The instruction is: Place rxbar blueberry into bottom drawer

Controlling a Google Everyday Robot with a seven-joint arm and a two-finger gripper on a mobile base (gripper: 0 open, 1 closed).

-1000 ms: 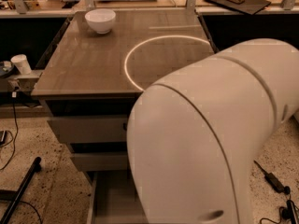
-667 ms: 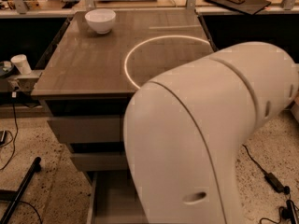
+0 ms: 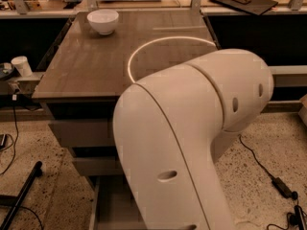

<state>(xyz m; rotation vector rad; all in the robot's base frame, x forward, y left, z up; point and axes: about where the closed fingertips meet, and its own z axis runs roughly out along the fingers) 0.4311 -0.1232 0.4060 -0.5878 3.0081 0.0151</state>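
The view is largely filled by the white arm housing, which is bent over the front of the cabinet. The gripper is not seen at all: it is hidden somewhere behind or below that housing, so the state of its fingers cannot be told, nor whether anything is held. The rxbar blueberry is not seen either. None is found on the tabletop, where only a white bowl stands near the far left corner and a bright ring of reflected light is cast. It is judged to be either held out of sight or already lowered behind the arm. The bottom drawer is pulled out beneath the two upper drawers, and a strip of its plain floor is shown left of the arm, with nothing lying on it. The step in hand is judged to be the carry down to the open drawer or the release into it. The next move calls for the bar to be brought inside the drawer walls, set low over the floor, let go, and the arm lifted out without the drawer front being struck
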